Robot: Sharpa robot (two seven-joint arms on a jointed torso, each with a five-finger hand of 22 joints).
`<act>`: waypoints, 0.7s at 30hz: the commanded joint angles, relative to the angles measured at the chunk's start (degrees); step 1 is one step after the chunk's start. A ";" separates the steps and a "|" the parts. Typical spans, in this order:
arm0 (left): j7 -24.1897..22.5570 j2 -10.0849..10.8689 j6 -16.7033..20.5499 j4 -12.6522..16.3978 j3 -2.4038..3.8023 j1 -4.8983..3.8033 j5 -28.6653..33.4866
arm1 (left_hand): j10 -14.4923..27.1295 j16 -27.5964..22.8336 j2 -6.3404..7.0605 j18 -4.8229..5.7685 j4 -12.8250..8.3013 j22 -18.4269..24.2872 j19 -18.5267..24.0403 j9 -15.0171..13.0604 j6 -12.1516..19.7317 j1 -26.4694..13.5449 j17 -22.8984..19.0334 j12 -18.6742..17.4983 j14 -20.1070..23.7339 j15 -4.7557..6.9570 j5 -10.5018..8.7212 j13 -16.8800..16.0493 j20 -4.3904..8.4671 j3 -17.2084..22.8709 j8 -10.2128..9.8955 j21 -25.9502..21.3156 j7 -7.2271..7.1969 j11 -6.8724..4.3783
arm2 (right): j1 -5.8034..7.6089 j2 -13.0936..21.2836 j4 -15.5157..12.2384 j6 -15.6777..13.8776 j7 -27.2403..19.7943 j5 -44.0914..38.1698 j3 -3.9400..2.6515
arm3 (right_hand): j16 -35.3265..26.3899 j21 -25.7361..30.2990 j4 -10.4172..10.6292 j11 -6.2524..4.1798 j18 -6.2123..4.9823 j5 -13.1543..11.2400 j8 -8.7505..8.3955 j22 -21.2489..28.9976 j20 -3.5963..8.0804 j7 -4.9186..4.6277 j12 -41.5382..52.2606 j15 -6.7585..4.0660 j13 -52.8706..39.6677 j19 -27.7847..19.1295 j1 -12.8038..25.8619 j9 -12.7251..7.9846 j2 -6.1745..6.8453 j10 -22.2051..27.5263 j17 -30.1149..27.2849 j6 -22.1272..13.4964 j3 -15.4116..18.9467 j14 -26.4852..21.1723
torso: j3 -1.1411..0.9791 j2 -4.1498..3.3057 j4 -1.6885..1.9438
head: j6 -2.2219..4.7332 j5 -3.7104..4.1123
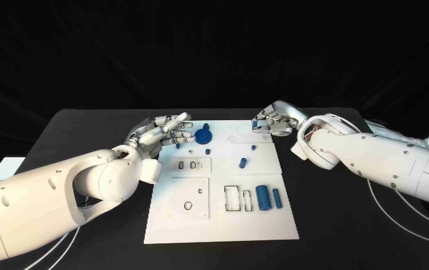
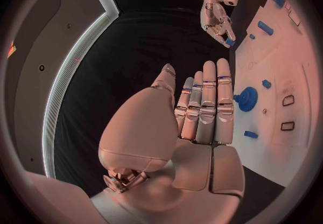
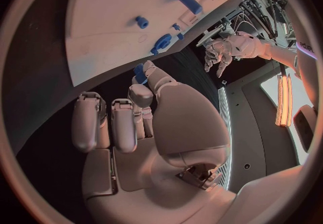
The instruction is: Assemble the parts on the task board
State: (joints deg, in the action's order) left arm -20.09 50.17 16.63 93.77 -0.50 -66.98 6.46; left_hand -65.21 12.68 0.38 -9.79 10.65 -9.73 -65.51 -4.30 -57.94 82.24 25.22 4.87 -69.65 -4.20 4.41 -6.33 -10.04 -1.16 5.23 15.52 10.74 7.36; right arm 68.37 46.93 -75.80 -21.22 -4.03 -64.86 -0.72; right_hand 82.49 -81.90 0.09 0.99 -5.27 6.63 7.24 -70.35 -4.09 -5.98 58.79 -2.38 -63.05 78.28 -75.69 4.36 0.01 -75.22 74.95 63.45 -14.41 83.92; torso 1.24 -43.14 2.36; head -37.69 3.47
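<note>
Centrally, the white task board lies on the black table. Left hand hovers at its far left corner, fingers straight, holding nothing. Right hand, at its far right edge, pinches a small blue part. A blue gear sits beside the left hand.

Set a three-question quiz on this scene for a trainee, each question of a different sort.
1. True or false: the left hand grips the blue gear.
2. Where does the large blue cylinder lie? A) on the task board, in its near right part; B) on the board's far left corner; C) on the black table, off the board.
3. Fill in: a small blue part is pinched in the fingertips of the ___ hand.

Key: 1 false, it holds nothing, with its fingers stretched out beside the gear. 2 A. 3 right; the right hand is at the board's far right corner.
</note>
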 commanded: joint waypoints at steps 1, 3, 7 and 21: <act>-0.30 -0.07 -1.09 -0.29 0.03 -0.03 0.11 | -0.40 -0.41 -0.54 -0.58 -0.36 0.09 0.14 -0.07 -0.42 0.19 0.08 -0.15 -0.18 0.20 -0.19 0.03 -0.06 -0.09 -0.04 -0.24 -0.04 0.00 | 0.06 -0.89 -2.45 -0.22 6.71 -1.44 0.06 | 0.08 -0.04 0.07 -0.01 0.99 0.10 0.32 0.15 0.46 0.28 -0.08 -0.47 0.14 -0.12 -0.24 0.13 -0.79 -0.19 2.34 1.10 -0.35 3.61 | -0.02 -0.07 0.09 | 0.01 -0.34; -0.34 -0.02 -1.06 -0.54 0.04 -0.03 0.11 | -0.40 -0.41 -0.54 -0.58 -0.36 0.09 0.14 -0.07 -0.42 0.19 0.08 -0.15 -0.18 0.20 -0.19 0.03 -0.06 -0.09 -0.04 -0.24 -0.04 0.00 | 0.01 -1.69 -3.99 0.27 8.68 -3.57 0.10 | -0.01 -0.01 0.03 -0.02 0.98 0.09 0.31 0.22 0.47 0.29 -0.23 -0.48 0.26 -0.17 -0.27 0.13 -0.80 -0.12 2.19 1.10 -0.40 3.58 | -0.03 -0.10 0.12 | 0.00 -0.46; -0.43 0.07 -0.96 -0.94 0.04 -0.04 0.11 | -0.40 -0.41 -0.54 -0.58 -0.36 0.09 0.14 -0.07 -0.42 0.19 0.08 -0.15 -0.18 0.20 -0.19 0.03 -0.06 -0.09 -0.04 -0.24 -0.04 0.00 | -0.20 -3.64 -6.65 1.03 12.13 -8.36 0.27 | -0.11 0.01 -0.03 -0.04 0.97 0.05 0.32 0.25 0.49 0.31 -0.32 -0.50 0.32 -0.18 -0.31 0.13 -0.83 -0.07 2.03 1.12 -0.48 3.55 | 0.06 -0.11 0.12 | -0.15 -0.60; -0.54 0.18 -0.79 -1.23 0.04 -0.09 0.11 | -0.42 -0.45 -0.59 -0.58 -0.42 0.09 0.14 -0.07 -0.43 0.27 0.08 -0.17 -0.20 0.21 -0.18 0.04 -0.05 -0.05 -0.04 -0.25 -0.06 -0.02 | -1.33 -10.57 -8.93 4.04 18.86 -18.17 1.27 | -0.28 0.13 -0.14 -0.06 0.91 -0.15 0.31 0.54 0.54 0.31 -0.61 -0.55 0.50 -0.36 -0.18 0.11 -0.63 0.09 1.78 1.14 -0.54 3.49 | 0.04 -0.13 0.05 | -0.53 -1.37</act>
State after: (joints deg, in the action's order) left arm -20.13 50.37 16.64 92.46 -0.49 -67.01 6.46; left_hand -65.21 12.41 0.16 -9.79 10.65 -9.73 -65.51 -4.30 -57.94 82.47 25.20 4.87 -69.65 -4.20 4.41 -6.33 -10.04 -1.16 5.23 15.52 10.74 7.36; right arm 67.20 36.71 -84.70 -19.32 11.80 -78.60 0.51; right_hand 82.49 -81.90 -0.08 1.02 -5.27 6.40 7.24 -69.86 -3.89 -5.98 58.56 -2.58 -62.59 78.07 -75.87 4.36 -0.31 -75.23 74.93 63.44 -14.57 84.13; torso 1.32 -43.26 2.48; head -38.14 2.28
